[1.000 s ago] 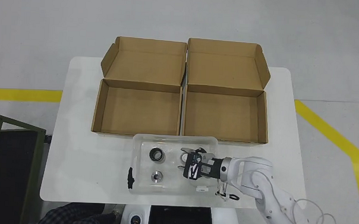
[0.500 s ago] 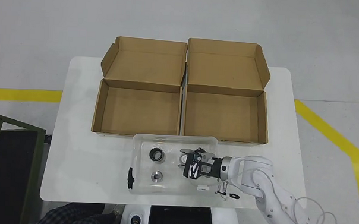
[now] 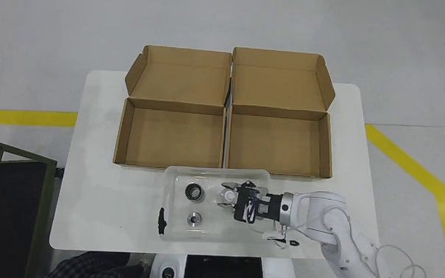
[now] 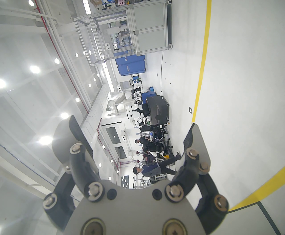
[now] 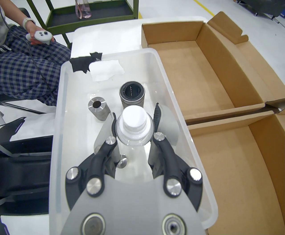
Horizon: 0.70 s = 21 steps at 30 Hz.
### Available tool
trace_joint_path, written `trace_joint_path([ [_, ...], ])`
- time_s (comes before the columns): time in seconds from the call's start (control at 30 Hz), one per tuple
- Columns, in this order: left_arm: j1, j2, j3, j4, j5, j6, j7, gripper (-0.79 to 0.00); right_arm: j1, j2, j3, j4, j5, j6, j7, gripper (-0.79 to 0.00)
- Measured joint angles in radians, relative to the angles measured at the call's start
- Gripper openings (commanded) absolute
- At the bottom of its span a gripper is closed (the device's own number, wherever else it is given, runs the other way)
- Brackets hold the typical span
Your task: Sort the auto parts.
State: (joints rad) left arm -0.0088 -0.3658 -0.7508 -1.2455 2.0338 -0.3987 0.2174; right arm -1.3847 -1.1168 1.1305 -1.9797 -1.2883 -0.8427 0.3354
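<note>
Glossy see-through plastic for the clear rectangular bin. Inside it, smooth matt plastic on the white stepped round part, clamped by the right pincer of matt black links and brushed grey metal. At 9 o'clock of that part, dark ribbed metal sleeve; at 8 o'clock, dull satin grey metal cylinder. Matt, faintly rough brown cardboard boxes at 12 o'clock. Smooth white tabletop.
</note>
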Motion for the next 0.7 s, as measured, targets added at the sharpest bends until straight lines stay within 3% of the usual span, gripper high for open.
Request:
trace_joint_path([
  [0.7, 0.000, 0.000, 0.000, 0.000, 0.000, 0.000, 0.000, 0.000, 0.063, 0.015, 0.094, -0.046, 0.233, -0.063, -0.154, -0.785],
])
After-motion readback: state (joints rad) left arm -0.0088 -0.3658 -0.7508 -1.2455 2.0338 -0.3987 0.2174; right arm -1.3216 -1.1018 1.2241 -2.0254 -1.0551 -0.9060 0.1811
